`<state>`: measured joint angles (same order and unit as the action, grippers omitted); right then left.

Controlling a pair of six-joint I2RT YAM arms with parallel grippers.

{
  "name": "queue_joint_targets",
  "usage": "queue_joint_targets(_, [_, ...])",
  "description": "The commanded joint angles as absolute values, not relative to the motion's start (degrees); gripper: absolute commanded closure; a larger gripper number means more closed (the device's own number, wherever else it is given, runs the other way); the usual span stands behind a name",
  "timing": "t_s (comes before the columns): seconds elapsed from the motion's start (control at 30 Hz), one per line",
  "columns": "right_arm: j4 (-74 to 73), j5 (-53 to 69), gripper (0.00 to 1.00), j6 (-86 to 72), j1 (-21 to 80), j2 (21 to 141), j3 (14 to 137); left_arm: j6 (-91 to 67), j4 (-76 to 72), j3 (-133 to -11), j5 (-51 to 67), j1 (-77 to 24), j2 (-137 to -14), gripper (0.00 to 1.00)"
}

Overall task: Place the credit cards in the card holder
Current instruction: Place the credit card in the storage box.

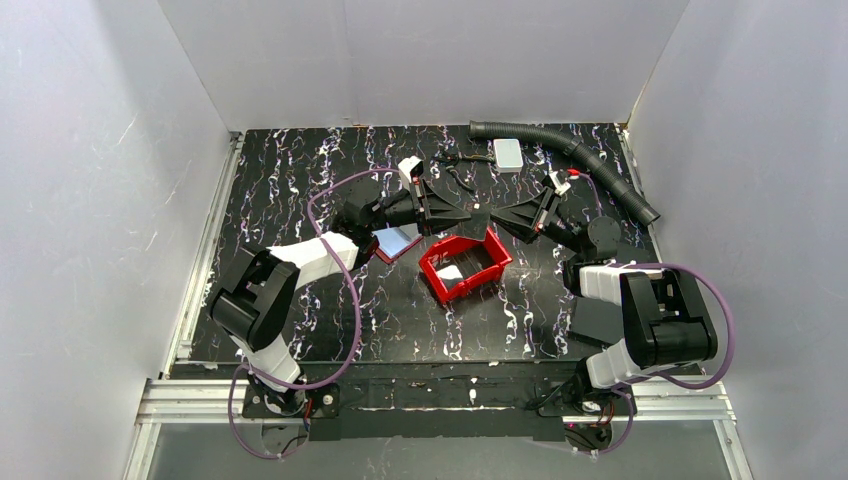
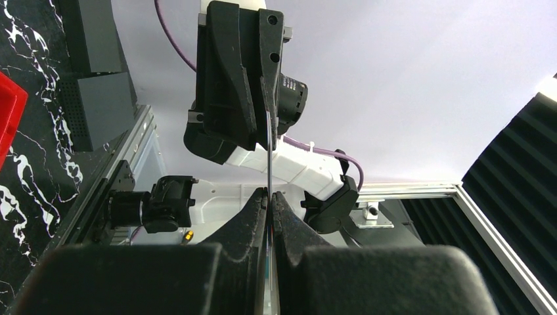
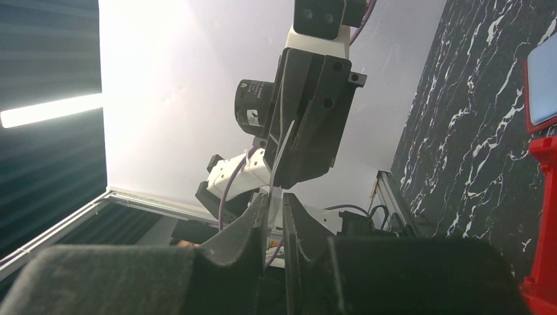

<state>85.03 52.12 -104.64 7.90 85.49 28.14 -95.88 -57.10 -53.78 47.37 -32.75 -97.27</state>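
Observation:
One credit card (image 1: 482, 214) hangs edge-on in the air over the red bin (image 1: 495, 250). My left gripper (image 1: 470, 213) is shut on it, and in the left wrist view the card (image 2: 269, 164) rises as a thin line out of my left gripper (image 2: 269, 195). My right gripper (image 1: 497, 213) faces the left one, and its jaws stand a narrow gap apart around the card's far end (image 3: 281, 157). The dark red card holder (image 1: 385, 252) lies open on the table left of the bin, with a pale blue card (image 1: 397, 240) on it. Another white card (image 1: 450, 272) lies inside the bin.
A white boxy block (image 1: 508, 153) and a black corrugated hose (image 1: 570, 150) lie at the back of the table. A black box stands beside the right arm's base. White walls close in the left, back and right sides.

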Motion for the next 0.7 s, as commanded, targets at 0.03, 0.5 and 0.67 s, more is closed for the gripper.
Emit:
queue_joint_targets(0.03, [91.1, 51.8, 0.79, -104.3, 8.0, 85.4, 28.0, -96.6, -60.4, -53.7, 47.3, -32.9, -96.8, 1.00])
queue_joint_targets(0.5, [91.7, 51.4, 0.81, -104.6, 8.3, 85.8, 27.2, -97.3, -61.6, -53.5, 46.9, -32.9, -96.3, 1.00])
queue_joint_targets(0.67, [92.7, 51.2, 0.79, -105.2, 8.3, 86.1, 27.1, -97.8, -62.4, -53.5, 46.7, -32.9, -96.5, 1.00])
